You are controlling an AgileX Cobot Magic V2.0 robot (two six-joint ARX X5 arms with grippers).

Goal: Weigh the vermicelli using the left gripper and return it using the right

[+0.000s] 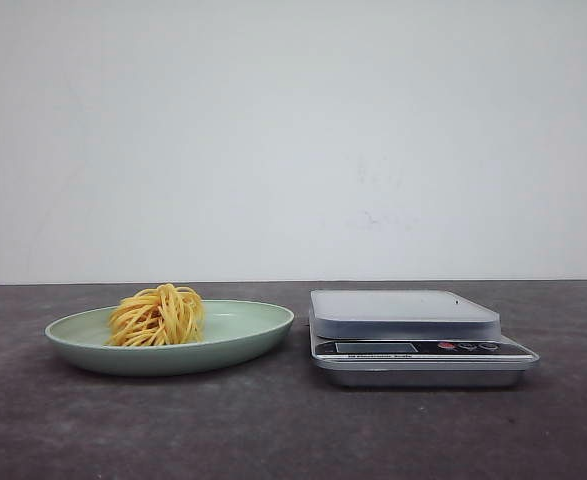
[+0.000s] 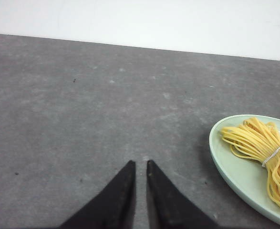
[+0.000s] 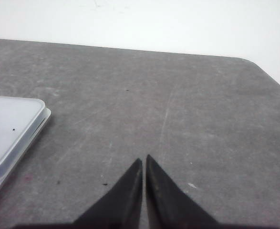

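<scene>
Grey table [image 1: 293,430]: vermicelli [image 1: 158,316] on plate [image 1: 243,335], beside scale [image 1: 413,335].

Your front camera sits low, nearly level with the table [image 1: 293,430], looking straight ahead at the white wall, with the pale green plate [image 1: 243,335] on its left and the kitchen scale [image 1: 413,340] on its right, both close. Your left wrist camera looks forward and down along the left gripper [image 2: 140,164], close to the table; it catches one edge of the plate and the vermicelli [image 2: 264,152], which the front view also shows. Your right wrist camera looks the same way over the right gripper [image 3: 143,162] and shares only the scale's platform corner [image 3: 11,129] with the front view.
</scene>
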